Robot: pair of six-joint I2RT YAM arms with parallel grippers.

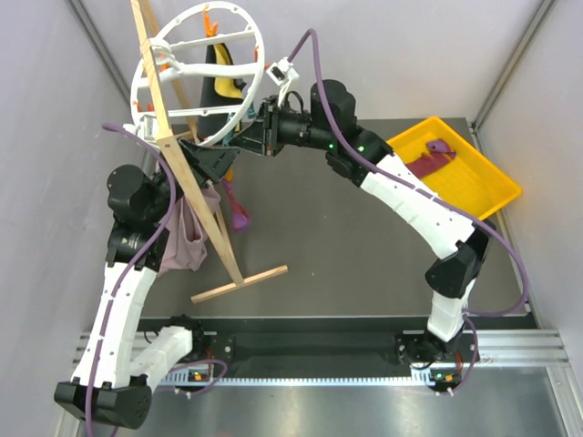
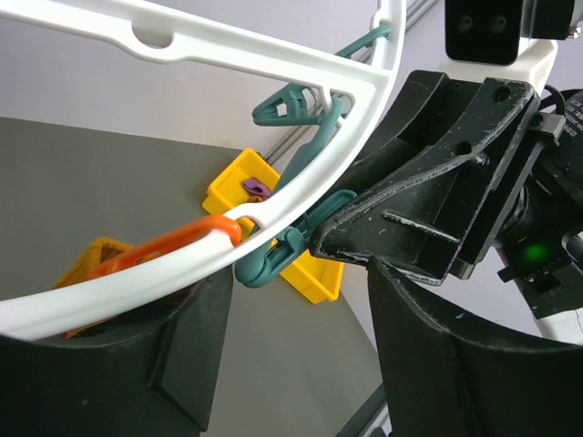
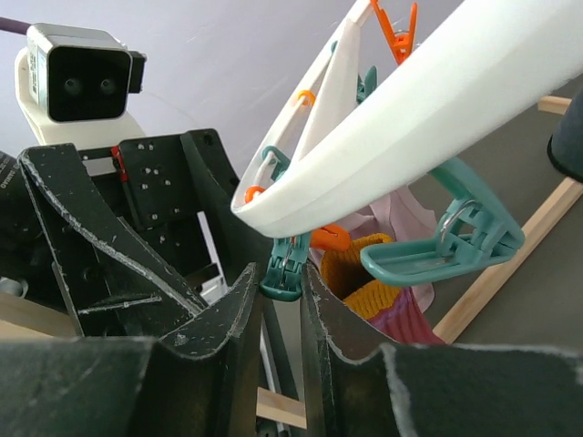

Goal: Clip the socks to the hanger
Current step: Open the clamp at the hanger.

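Item: right gripper (image 3: 282, 305), clenched on a small teal clip (image 3: 284, 271) that hangs under the rim of the white hanger (image 3: 437, 118), the clip pinched between both fingers. Item: left gripper (image 2: 291, 309), released, fingers spread wide, the hanger rim passing above them ungripped; an orange clip (image 2: 173, 244) sits on the rim above its left finger, and the right gripper's black body is close against its right side. Item: first sock (image 3: 387, 305), pink with an orange-yellow cuff, hanging just beyond the right gripper's fingers, under the rim and beside a larger teal clip (image 3: 446, 246); what holds it up cannot be told. Item: second sock (image 1: 439, 153), lying in a yellow tray (image 1: 487, 196), well apart from both grippers, out past the right arm. Item: wooden stand (image 1: 196, 196), its slanted pole just beside the left gripper
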